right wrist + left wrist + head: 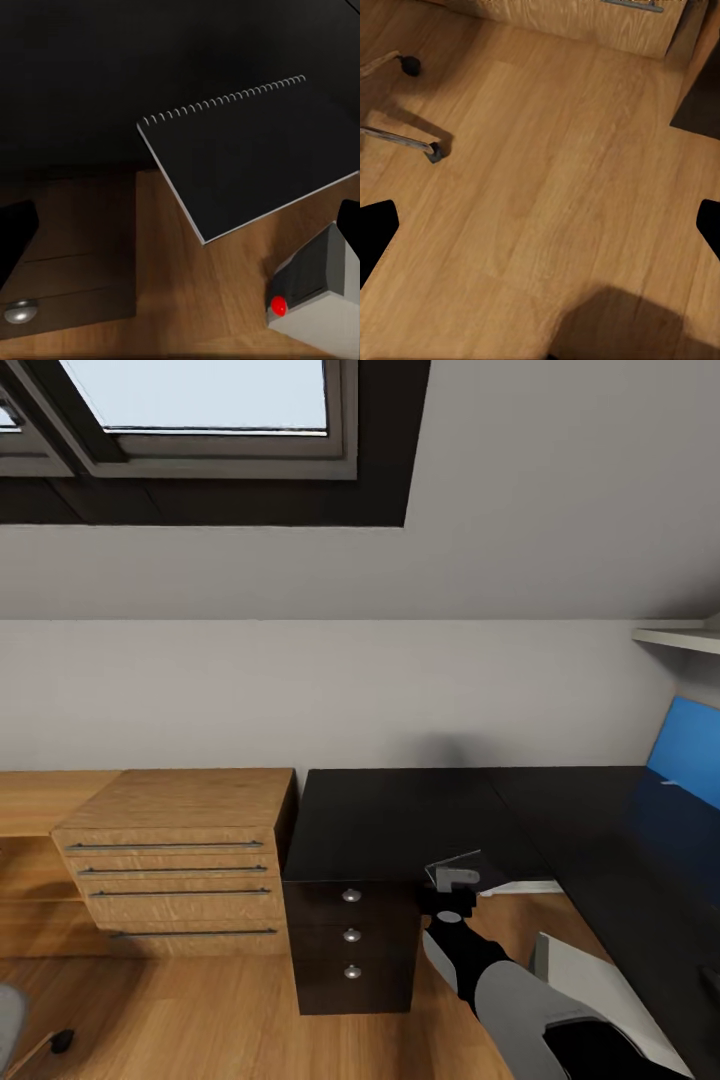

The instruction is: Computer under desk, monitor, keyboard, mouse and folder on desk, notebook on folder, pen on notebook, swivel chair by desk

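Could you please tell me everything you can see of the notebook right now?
The notebook is a flat black rectangle with a thin pale edge and a row of small wire spiral loops along one side. It is closed, and in the right wrist view it sits tilted, out over the edge of the black desk, with wooden floor beneath its lower corner. In the head view it shows faintly at the tip of the right gripper, which is open and does not hold it.

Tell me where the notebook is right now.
The notebook shows in the right wrist view, at the open right gripper, over the front edge of the black desk, with the computer on the floor beneath.
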Tool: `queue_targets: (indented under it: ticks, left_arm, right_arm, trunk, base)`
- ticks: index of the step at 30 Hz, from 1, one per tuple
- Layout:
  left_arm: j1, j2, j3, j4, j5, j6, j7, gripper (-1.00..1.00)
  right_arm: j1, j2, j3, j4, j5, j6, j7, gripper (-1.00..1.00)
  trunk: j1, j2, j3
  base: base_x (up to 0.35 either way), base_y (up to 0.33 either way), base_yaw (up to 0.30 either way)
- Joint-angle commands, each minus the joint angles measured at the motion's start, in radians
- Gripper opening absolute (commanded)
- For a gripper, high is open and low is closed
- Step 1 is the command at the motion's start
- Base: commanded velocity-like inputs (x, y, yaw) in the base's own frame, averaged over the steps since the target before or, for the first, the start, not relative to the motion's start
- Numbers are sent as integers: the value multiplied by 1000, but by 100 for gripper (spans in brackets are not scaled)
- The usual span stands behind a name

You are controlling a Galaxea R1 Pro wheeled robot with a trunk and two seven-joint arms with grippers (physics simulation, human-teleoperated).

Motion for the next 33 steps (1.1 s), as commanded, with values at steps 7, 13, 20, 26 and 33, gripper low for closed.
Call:
queue_targets:
  ticks: [7,13,20,26,33]
  left_arm:
    - [0,0,-6,56,10,-102,5,100]
    - [0,0,-6,61,11,-110,4,100]
    - [0,0,-6,63,12,-112,3,100]
    - [0,1,-7,71,13,-114,3,100]
    - [0,0,-10,92,12,-114,3,100]
  right_arm:
    - [5,0,6,1,2,-4,-6,100]
    - [6,0,6,1,2,-5,-5,100]
    - [6,0,6,1,2,-5,-3,100]
    - [7,0,6,1,2,-5,-3,100]
    - [9,0,6,1,4,-5,-3,100]
  trunk:
    - [0,-1,-4]
    - [0,-1,-8]
    - [0,-1,-9]
    - [0,-1,-10]
    - [0,-1,-10]
  base:
    - [0,0,-26]
    - [0,0,-76]
    - [0,0,-24]
    - [0,0,117]
    - [0,0,246]
